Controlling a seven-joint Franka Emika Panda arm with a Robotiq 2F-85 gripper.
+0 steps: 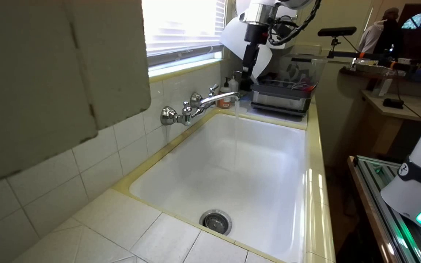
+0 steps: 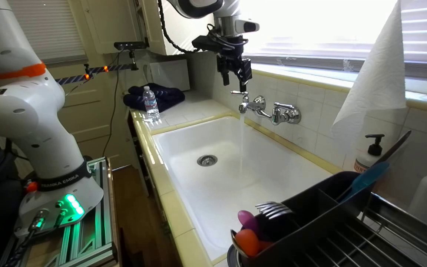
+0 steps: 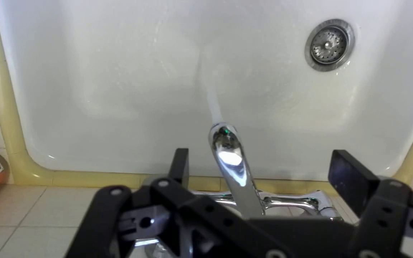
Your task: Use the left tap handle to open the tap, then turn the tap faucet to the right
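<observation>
The chrome faucet spout [image 1: 219, 98] sticks out over the white sink, and a water stream [image 1: 236, 131] runs from its end. The left tap handle [image 2: 240, 93] and right tap handle [image 2: 284, 106] show in an exterior view. In the wrist view the spout [image 3: 229, 154] reaches out over the sink, leaning slightly to the picture's left; the handles are mostly hidden by the gripper. My gripper [image 3: 258, 159] is open and empty, its fingers seen on either side of the spout, with gaps. In both exterior views the gripper [image 1: 246, 82] [image 2: 234, 83] points down above the tap.
Soap bottles [image 1: 225, 95] and a dish rack [image 1: 280, 100] stand beyond the sink's end. A hanging paper towel [image 2: 374, 74] is by the window. A water bottle [image 2: 150, 102] and dark cloth [image 2: 169, 97] lie on the opposite counter. A cabinet [image 1: 49, 80] overhangs the near counter.
</observation>
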